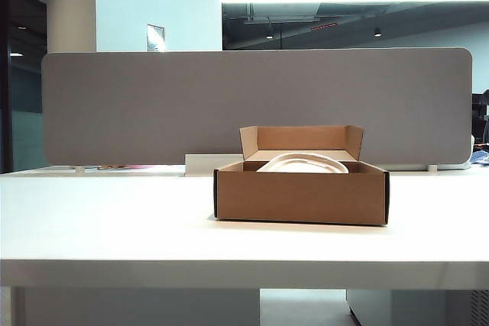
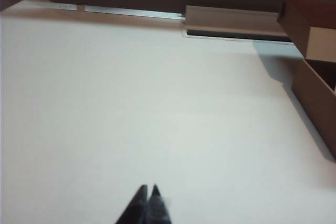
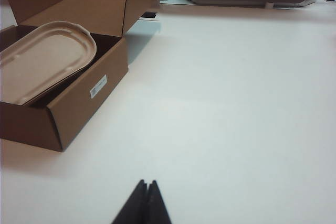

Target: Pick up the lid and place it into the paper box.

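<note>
Lid (image 3: 44, 59) lying in the paper box (image 3: 84, 100), both pincers pinched together and empty.

We see the beige moulded-pulp lid resting inside the brown cardboard box, tilted, with one edge raised towards the upright back flap (image 1: 302, 140); in the exterior view its pale rim (image 1: 302, 162) just clears the front wall. The box (image 1: 302, 196) stands on the white worktop (image 1: 107, 219) in front of a grey partition screen (image 1: 153, 104). We find the left pincer (image 2: 147, 188) over bare worktop, fingertips pressed together and gripping nothing, the box corner (image 2: 315, 77) well off to its side. The right pincer (image 3: 146, 183) likewise has its tips meeting, empty, above open worktop, apart from the box. A small white label (image 3: 98, 86) sits on the box's side wall.
</note>
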`<state>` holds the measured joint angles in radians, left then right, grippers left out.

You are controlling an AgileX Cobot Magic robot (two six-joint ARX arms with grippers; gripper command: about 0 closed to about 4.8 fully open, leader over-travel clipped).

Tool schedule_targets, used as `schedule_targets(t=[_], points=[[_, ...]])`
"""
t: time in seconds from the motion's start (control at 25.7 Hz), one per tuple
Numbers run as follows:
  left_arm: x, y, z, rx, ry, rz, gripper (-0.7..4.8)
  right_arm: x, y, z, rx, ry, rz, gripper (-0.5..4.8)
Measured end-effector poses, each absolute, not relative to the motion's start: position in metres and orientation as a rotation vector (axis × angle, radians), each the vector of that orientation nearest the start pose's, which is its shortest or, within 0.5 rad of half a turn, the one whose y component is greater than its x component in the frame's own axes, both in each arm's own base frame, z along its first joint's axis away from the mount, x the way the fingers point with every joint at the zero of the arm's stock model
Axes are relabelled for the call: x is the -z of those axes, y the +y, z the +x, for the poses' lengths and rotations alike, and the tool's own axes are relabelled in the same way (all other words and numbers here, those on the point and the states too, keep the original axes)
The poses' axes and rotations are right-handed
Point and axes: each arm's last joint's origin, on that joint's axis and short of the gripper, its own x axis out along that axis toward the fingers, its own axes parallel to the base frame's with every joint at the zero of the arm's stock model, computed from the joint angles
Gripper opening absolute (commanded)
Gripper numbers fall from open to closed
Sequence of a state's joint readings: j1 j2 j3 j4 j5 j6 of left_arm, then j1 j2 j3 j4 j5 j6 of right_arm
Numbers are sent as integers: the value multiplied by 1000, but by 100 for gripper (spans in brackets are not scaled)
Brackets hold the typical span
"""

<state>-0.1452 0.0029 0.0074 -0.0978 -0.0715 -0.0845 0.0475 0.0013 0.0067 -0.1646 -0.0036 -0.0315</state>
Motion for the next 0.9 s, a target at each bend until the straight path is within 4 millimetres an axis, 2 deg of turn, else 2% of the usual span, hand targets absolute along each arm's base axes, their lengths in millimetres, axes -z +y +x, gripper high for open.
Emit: schedule_targets(t=[0.43, 0.9], points=[[-160, -1, 97, 20, 50, -88, -6, -150, 5, 96, -54, 158, -35, -4], [-165, -2, 97, 83, 1, -46, -6, -150, 5, 96, -54, 158, -35, -4]])
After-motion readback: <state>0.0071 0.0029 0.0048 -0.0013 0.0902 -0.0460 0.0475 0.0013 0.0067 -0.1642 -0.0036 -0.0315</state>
